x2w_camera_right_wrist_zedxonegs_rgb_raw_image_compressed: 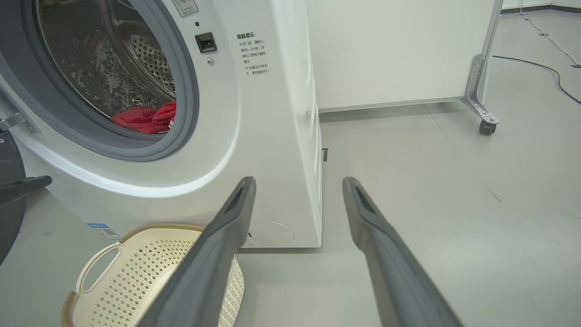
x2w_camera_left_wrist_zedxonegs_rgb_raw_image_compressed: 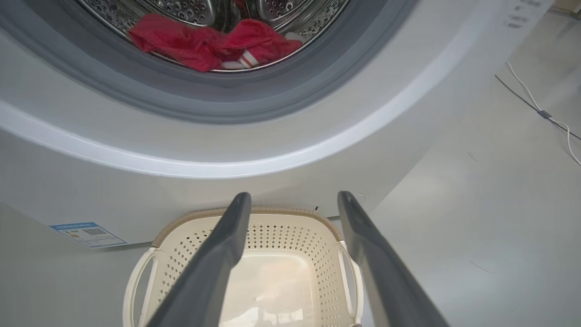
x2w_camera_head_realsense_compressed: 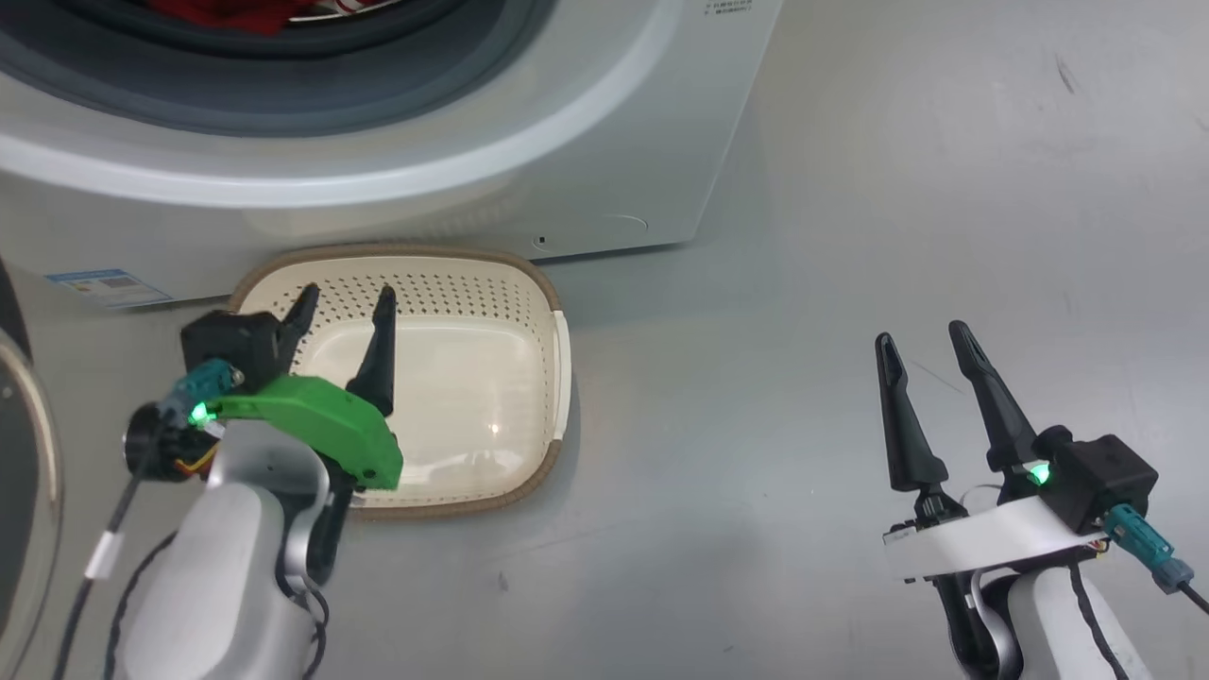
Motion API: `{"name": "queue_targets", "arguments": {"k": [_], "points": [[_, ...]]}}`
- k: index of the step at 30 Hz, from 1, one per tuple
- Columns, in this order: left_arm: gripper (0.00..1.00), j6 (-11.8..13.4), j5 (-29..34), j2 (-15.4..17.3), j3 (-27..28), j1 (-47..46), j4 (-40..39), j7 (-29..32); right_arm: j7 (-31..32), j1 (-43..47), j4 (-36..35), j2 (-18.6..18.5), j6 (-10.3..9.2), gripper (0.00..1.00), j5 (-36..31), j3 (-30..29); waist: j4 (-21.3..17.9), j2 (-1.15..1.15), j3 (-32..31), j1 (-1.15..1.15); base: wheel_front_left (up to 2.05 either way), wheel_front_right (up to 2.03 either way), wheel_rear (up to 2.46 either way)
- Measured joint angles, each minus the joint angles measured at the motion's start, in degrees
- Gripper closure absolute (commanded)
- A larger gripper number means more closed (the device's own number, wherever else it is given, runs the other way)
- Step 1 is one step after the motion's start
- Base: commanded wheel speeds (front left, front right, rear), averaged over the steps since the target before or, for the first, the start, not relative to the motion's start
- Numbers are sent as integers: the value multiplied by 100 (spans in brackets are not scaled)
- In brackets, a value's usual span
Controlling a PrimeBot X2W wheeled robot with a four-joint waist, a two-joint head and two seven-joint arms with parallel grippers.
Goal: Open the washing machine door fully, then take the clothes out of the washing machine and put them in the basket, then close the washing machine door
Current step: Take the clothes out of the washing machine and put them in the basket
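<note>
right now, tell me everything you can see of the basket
The basket is cream plastic, rounded rectangular, with perforated walls, a smooth glossy bottom, a brown rim and loop handles at both ends. It stands upright and empty on the grey floor, close before the washing machine. The open left gripper hangs above it, apparently not touching.

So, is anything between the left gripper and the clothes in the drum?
Nothing visible. The door is swung aside, the clothes lie just behind the grey seal, and the open left gripper hangs over the basket, below that seal.
</note>
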Motion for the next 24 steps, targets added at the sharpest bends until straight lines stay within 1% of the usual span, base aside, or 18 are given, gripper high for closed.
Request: {"name": "queue_targets", "arguments": {"k": [7, 14, 19, 24], "points": [[0, -101, -83, 458, 212, -910, 119, 687, 0, -363, -41, -4, 2, 0, 193, 147, -278, 0, 505, 0, 0, 0, 0], [0, -252, -234, 812, 355, -1733, 188, 1395, 0, -577, -37, -9, 2, 0, 476, 287, -616, 0, 875, 0, 0, 0, 0], [0, -259, -270, 1070, 477, -2373, 170, 1824, 0, -706, -26, -9, 2, 0, 625, 412, -825, 0, 1115, 0, 0, 0, 0], [0, -257, -269, 1284, 631, -2894, 113, 2040, 0, -804, -24, -9, 2, 0, 779, 528, -978, 0, 1292, 0, 0, 0, 0]]}}
